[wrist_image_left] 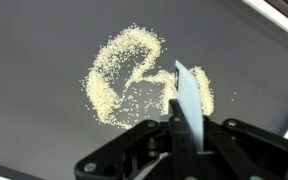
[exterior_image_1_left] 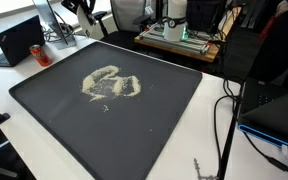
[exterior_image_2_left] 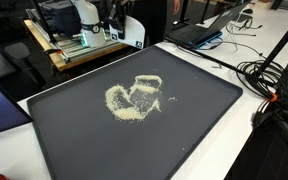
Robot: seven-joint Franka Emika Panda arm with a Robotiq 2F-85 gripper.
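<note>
A pile of pale yellow grains [wrist_image_left: 124, 80] lies spread in a loose curl on a large dark mat [wrist_image_left: 34, 120]. It shows in both exterior views, near the mat's middle [exterior_image_1_left: 110, 85] [exterior_image_2_left: 134, 97]. In the wrist view my gripper [wrist_image_left: 184, 128] is shut on a thin pale blue flat card [wrist_image_left: 189, 95], held upright on edge. The card's tip is over the right-hand part of the grains; it does not touch the mat. The gripper itself is in view near the top of both exterior views.
The dark mat [exterior_image_1_left: 154, 130] [exterior_image_2_left: 194, 130] covers most of a white table. A laptop [exterior_image_1_left: 19, 40] and an orange can [exterior_image_1_left: 41, 54] stand beside one corner. Black cables [exterior_image_2_left: 269, 80] [exterior_image_1_left: 229, 110] trail along one side. A cart with equipment [exterior_image_2_left: 84, 40] stands behind.
</note>
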